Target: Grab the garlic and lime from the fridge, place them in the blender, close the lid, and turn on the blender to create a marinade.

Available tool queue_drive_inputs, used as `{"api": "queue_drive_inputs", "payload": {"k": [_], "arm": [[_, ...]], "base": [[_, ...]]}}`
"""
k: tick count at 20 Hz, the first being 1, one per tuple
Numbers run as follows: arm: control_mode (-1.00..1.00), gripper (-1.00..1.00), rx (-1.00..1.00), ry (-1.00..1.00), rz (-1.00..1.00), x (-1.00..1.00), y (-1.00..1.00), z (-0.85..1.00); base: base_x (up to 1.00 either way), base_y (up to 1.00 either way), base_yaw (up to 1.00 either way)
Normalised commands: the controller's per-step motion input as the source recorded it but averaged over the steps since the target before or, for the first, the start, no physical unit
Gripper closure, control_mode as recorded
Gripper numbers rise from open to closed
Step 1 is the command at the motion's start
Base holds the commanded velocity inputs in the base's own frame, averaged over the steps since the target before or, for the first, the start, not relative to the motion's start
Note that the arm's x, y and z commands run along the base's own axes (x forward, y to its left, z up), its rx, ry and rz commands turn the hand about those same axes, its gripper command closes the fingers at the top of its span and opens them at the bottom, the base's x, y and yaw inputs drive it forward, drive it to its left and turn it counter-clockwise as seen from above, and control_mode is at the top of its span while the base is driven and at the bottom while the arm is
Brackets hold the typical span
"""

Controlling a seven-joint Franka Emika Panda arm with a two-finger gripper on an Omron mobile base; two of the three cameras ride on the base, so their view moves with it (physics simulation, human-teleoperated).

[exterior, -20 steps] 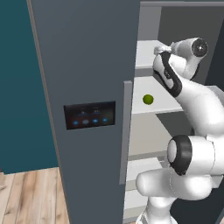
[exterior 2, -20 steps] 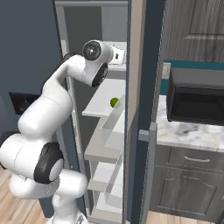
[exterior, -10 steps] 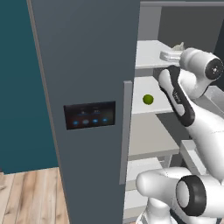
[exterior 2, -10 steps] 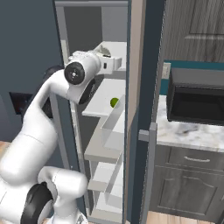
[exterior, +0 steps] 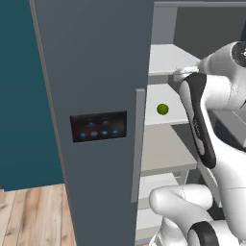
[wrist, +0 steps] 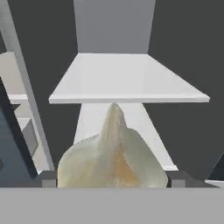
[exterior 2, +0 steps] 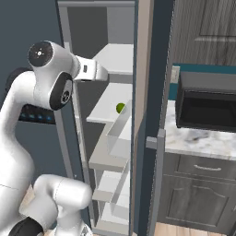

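inside the open fridge, listed largest first:

- fridge: one, tall and grey, door swung open; dark panel with blue lights on the door face, long vertical handle at its edge. pale shelves stacked inside, at least four visible in the right base view.
- robot arm: one, white, wrist reaching into the upper part of the fridge.
- microwave: one, dark, on a marbled counter to the right of the fridge, with dark cabinets below.
- garlic: one pale bulb, pointed tip up, sitting squarely between the two finger tips in the hand view. gripper jaws stand wide, set either side of the bulb, apparently grasping it.
- lime: one, small, yellow-green, resting on a middle shelf, below the wrist and apart from it.

progress, as a judgement: early. garlic looks to be in hand but not yet out of the fridge; lime untouched. left: carry garlic to the blender, fetch the lime, fit the lid, switch on.
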Motion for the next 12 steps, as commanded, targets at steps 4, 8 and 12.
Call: {"api": "queue_drive_inputs", "payload": {"k": [4,8,12], "arm": [[-1.0,1.0,-0.05,0.35,0.02,-1.0,0.62,-0.98],[-1.0,1.0,-0.01,0.02,0.08,-0.94,0.24,-0.9],[-1.0,1.0,-0.01,0.0,0.03,-0.23,0.06,-0.23]], "base": [[0.0,0.0,0.0],[0.0,0.0,0.0],[0.0,0.0,0.0]]}}
